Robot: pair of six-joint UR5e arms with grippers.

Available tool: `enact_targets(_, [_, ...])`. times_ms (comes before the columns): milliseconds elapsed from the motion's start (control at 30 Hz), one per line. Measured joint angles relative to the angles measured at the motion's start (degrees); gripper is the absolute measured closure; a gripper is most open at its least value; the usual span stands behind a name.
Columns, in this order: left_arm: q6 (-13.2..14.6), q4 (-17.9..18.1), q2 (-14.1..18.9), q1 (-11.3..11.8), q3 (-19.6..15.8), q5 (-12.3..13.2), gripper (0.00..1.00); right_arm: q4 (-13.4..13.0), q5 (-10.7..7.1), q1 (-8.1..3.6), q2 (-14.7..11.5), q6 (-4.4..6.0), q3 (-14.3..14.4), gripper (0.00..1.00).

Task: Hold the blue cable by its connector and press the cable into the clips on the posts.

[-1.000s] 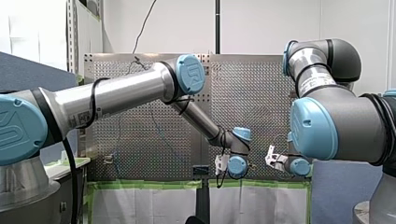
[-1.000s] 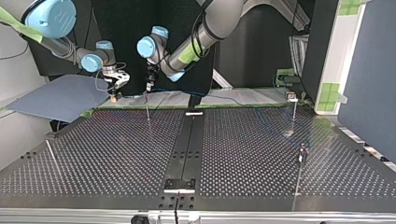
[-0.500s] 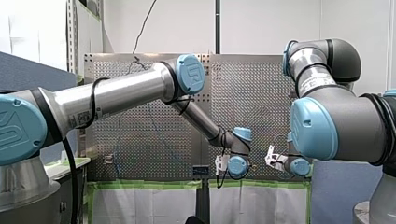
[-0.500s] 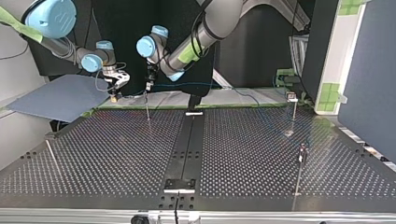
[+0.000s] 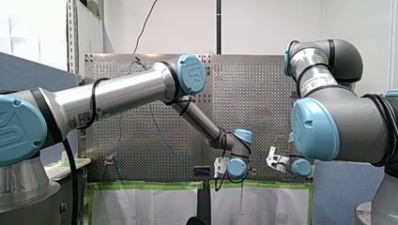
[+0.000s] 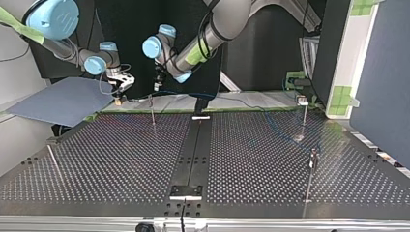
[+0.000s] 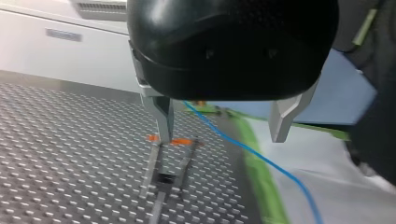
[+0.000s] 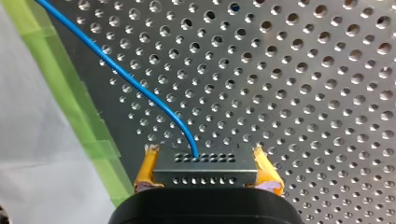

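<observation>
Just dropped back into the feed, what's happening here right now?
My right gripper is shut on the connector with its yellow pads, and the blue cable trails out of it. My left gripper is open and straddles the cable, with one finger at the orange clip on a post. The cable does not look pressed in yet.

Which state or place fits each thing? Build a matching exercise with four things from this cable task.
Things:
1. my left gripper
2. my right gripper
3. blue cable
4. green tape

States or places:
A. along the table's edge
B. open
C. runs out of the connector
D. shut on the connector

Pairs: 1-B, 2-D, 3-C, 4-A.
</observation>
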Motion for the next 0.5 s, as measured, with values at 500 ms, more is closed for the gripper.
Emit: enact_targets(500, [1.0, -1.4, 4.5, -1.6, -7.4, -2.1, 0.0, 1.5, -0.27, 0.07, -0.9, -5.92, 4.0, 1.0])
